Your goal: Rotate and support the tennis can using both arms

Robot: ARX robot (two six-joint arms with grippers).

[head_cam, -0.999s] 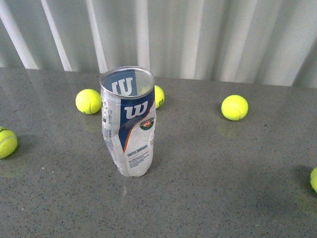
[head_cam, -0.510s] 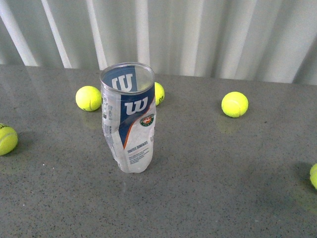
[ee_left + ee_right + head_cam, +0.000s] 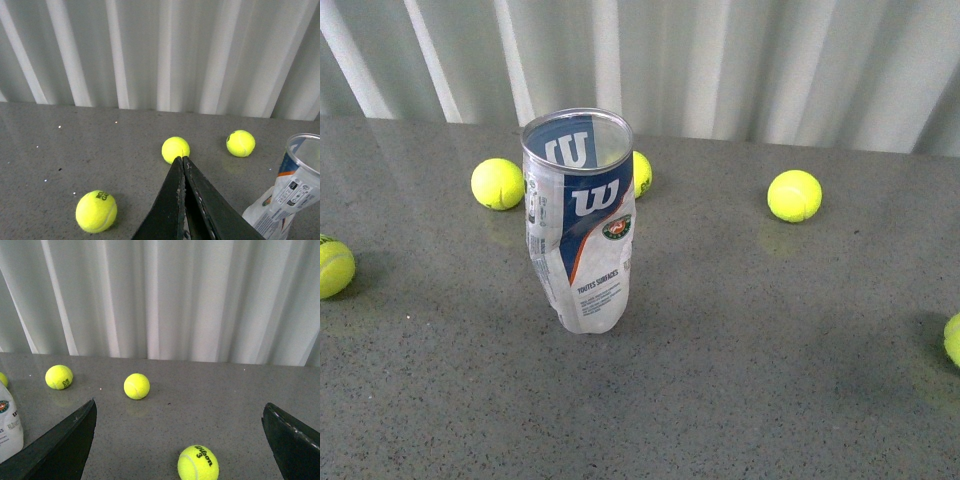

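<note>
Approach step, no contact yet: can upright and crumpled on tabletop. Left gripper closed and empty beside can; right gripper spread wide. Next: closing in on can from both sides.

- Neither arm shows in the front view.
- The left tool has its 2 black fingers pressed together, tips meeting, nothing between them.
- The right tool has its 2 fingers spread wide apart, holding nothing.
</note>
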